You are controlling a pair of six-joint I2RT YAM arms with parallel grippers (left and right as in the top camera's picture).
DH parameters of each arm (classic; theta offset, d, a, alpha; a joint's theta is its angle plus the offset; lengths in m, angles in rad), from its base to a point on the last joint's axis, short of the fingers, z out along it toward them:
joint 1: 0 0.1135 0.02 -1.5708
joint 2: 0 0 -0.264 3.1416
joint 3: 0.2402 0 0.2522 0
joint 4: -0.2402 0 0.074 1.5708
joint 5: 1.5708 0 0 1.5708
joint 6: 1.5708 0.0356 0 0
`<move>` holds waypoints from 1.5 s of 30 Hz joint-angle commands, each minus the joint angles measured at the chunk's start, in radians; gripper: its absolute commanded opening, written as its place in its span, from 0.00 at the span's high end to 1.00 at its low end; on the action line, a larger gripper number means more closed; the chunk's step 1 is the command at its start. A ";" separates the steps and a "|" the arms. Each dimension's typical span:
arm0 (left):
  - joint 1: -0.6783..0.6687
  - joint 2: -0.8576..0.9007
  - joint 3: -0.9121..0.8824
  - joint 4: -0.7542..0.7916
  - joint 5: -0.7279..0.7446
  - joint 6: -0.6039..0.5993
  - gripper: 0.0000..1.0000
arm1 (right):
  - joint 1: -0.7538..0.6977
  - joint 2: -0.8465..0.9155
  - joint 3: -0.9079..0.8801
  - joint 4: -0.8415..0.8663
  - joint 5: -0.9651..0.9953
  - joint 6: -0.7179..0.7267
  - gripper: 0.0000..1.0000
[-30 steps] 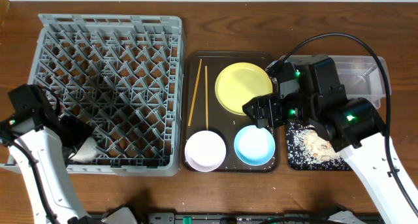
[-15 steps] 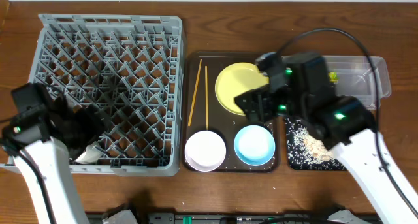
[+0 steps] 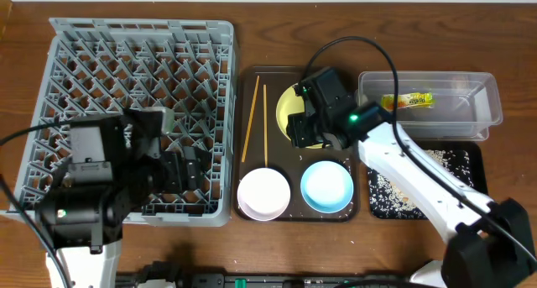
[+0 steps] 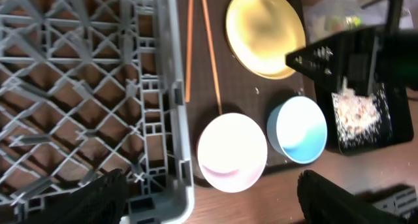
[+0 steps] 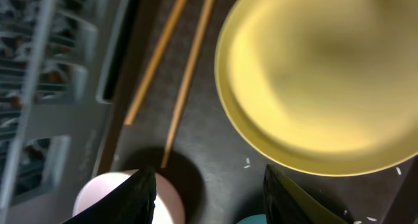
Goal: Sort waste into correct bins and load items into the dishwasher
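Observation:
The grey dish rack (image 3: 143,78) fills the left of the table. My left gripper (image 3: 193,172) hangs open and empty over the rack's front right corner, and in the left wrist view (image 4: 219,204) it sits just in front of the white-pinkish bowl (image 4: 232,152). My right gripper (image 3: 302,128) is open and empty low over the yellow plate (image 5: 326,74), beside the two chopsticks (image 5: 189,67). The light blue bowl (image 3: 327,187) sits next to the white-pinkish bowl (image 3: 263,193). The snack wrapper (image 3: 409,100) lies in the clear tub (image 3: 491,103). The black tray (image 3: 474,175) holds crumbs. I cannot pick out the tissue or the cup.
The plate, bowls and chopsticks all lie on the brown serving tray (image 3: 281,158), between the rack and the bins. My right arm reaches across the black tray and hides part of it. Bare wood shows along the table's front edge (image 3: 403,238).
My left arm swung right from the rack's left edge to its front right corner. My right gripper moved left from the bins to above the plate. The wrapper now shows in the tub.

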 commanded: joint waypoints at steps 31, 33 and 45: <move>-0.148 -0.068 0.009 0.016 -0.124 -0.017 0.16 | 0.124 0.422 0.006 0.379 0.061 0.143 0.65; -0.148 -0.067 0.009 0.016 -0.124 -0.017 0.16 | 0.124 0.441 0.006 0.379 0.062 0.143 0.69; -0.148 -0.037 0.008 0.029 -0.122 -0.017 0.15 | 0.063 0.202 0.007 0.297 -0.016 0.039 0.56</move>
